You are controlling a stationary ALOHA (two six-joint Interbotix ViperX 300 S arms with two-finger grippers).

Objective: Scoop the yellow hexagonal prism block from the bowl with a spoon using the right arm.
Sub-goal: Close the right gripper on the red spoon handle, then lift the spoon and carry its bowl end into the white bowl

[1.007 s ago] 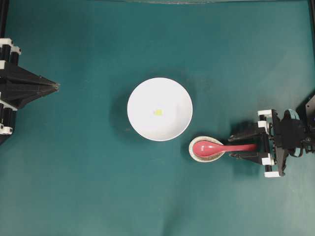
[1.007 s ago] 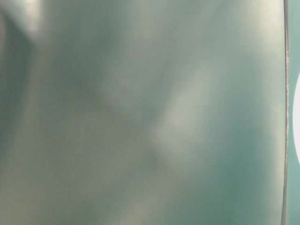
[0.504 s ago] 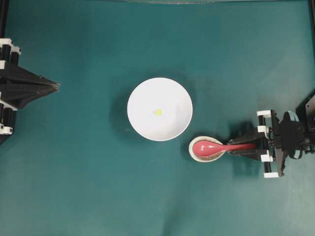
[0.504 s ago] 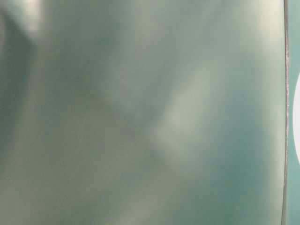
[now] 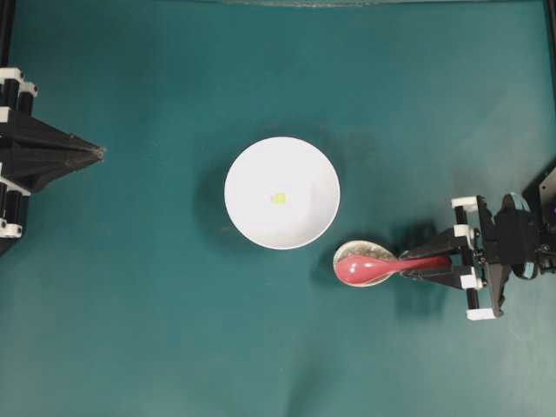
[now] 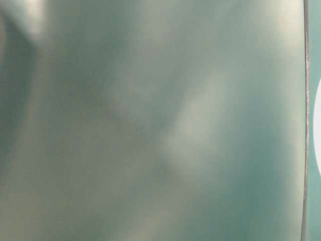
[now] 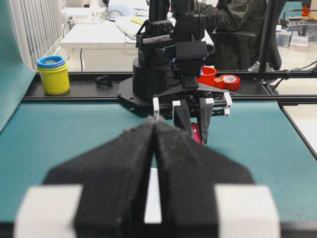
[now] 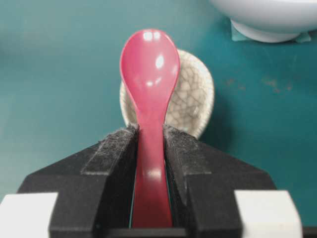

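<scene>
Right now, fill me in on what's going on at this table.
The right end effector is shut on the handle of the pink-red spoon, whose scoop sits above the small speckled dish, offset toward one side. The white bowl stands in the middle of the teal table, with the yellow block in it, not yet scooped. The left end effector is shut and empty at the far side, away from everything.

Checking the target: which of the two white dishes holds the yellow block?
The large plain glossy bowl holds the yellow block; the small speckled dish doesn't.
</scene>
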